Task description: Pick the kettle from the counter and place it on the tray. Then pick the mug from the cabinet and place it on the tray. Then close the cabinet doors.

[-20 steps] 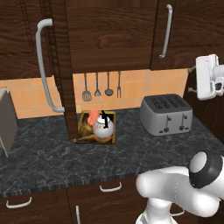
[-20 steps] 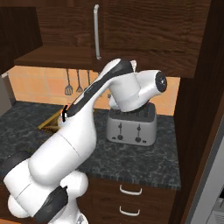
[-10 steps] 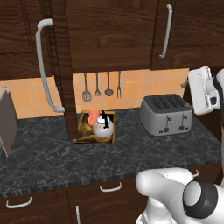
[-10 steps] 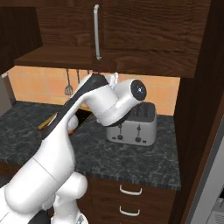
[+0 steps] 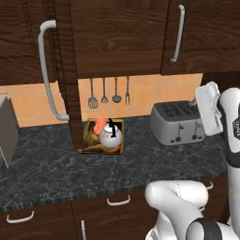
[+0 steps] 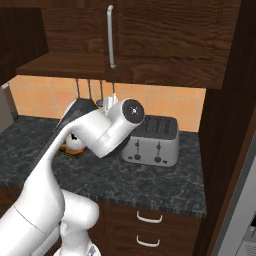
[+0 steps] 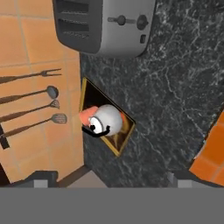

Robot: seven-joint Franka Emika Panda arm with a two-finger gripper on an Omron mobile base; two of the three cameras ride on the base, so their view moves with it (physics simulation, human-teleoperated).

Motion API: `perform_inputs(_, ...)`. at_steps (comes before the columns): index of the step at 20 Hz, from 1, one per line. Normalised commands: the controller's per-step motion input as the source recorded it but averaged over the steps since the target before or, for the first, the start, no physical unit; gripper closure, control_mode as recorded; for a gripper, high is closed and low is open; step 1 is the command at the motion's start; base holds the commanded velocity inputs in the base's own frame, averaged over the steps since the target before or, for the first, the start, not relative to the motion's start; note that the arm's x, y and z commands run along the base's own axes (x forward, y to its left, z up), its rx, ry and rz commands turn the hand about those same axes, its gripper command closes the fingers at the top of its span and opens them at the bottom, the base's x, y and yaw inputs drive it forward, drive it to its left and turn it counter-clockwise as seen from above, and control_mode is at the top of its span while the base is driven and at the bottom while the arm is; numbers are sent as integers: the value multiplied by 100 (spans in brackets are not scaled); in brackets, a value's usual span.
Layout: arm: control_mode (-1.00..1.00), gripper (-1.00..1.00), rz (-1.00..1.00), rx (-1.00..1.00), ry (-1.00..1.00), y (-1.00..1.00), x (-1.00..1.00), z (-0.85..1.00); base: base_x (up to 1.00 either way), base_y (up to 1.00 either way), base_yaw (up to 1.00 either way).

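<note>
Two task items, left base view: small round white kettle (image 5: pixel 111 135) with black arched handle and orange-coral mug (image 5: pixel 99 125) sit together in the golden-rimmed rectangular tray (image 5: pixel 89 149) on the dark marbled tabletop (image 5: pixel 56 168); unmoved since half a second ago, while the white arm has dropped lower at right. Dark wood cabinet door (image 5: pixel 65 70) stands open.

Right base view: arm now swung lower, in front of the grey four-slot toaster (image 6: pixel 155 142).

Hand view: kettle (image 7: pixel 106 119) beside mug (image 7: pixel 89 114); pincer (image 7: pixel 109 178) state cannot be told.
</note>
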Motion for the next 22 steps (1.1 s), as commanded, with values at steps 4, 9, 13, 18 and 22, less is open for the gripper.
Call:
perform_inputs(4,-100,-100,4,-12,-8,36,-55,-26,0,0,0)
perform_inputs(9,-100,-100,0,-22,-20,91,-28,-8,0,0,0)
perform_inputs(13,-100,-100,-13,-33,-15,100,-13,0,0,0,0)
perform_inputs(18,-100,-100,-6,-29,-3,41,-3,-43,0,0,0)
perform_inputs(22,-100,-100,-15,-40,-26,1,-12,-2,0,0,0)
